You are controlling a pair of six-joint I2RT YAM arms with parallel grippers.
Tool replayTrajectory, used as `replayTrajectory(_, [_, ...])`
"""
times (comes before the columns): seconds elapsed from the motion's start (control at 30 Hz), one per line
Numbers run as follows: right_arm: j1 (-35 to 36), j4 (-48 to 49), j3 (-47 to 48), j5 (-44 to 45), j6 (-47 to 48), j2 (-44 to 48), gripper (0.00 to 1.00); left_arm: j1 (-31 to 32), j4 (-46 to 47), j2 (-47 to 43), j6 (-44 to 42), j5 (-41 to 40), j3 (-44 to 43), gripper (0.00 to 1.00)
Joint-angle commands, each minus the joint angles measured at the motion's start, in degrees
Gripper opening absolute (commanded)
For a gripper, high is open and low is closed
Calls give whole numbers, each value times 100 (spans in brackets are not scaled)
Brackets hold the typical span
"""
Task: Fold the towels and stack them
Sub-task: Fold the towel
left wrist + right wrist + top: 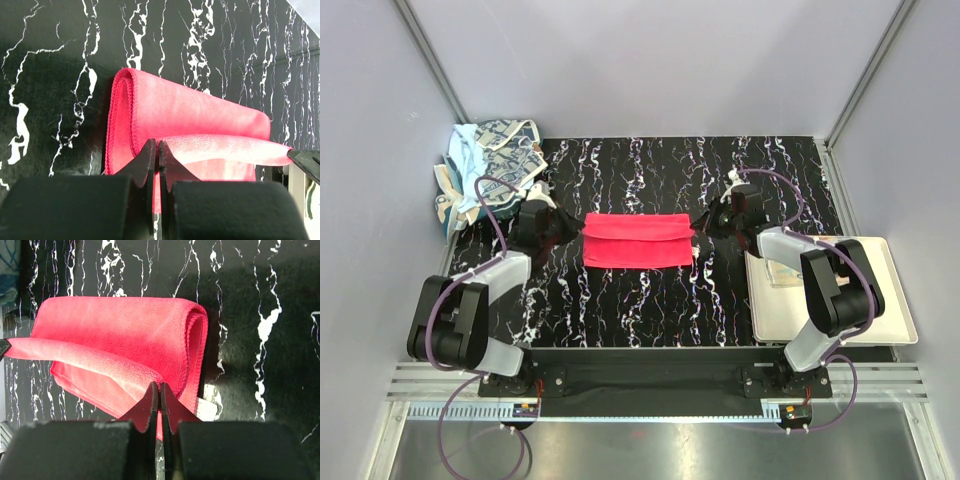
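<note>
A bright pink-red towel [638, 240] lies part-folded in the middle of the black marbled table. My left gripper [563, 226] is shut on the towel's left end; in the left wrist view the jaws [156, 148] pinch a lifted fold of the red towel [200, 115]. My right gripper [705, 226] is shut on the towel's right end; in the right wrist view the jaws [160, 388] pinch the red towel [120, 335]. The held edge stretches between both grippers, slightly above the lower layers. A heap of other towels [492, 165], light blue and pale with dark-blue pattern, lies at the back left.
A cream rectangular tray [885, 310] sits at the right edge of the table, with a cream folded cloth [782, 270] on it, partly hidden by my right arm. Grey walls close in the back and sides.
</note>
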State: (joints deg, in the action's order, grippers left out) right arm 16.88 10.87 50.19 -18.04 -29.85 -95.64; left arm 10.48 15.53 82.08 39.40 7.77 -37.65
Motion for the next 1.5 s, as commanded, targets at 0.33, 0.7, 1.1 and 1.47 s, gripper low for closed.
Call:
replayTrajectory(0.33, [201,178,-413,310,-48,563,2,33,231,-413,-160,14,442,0])
replayTrajectory(0.7, [254,205,-598,363,-56,643,2,33,284,-386,-178,128,583,0])
replayTrajectory(1.1, [289,284,-809,231,-109,651,22,59,653,-237,-161,462,1022,10])
replayTrajectory(1.47, [324,-761,-696,538,-39,1362,40,68,-119,-1211,-275,252,1006,33])
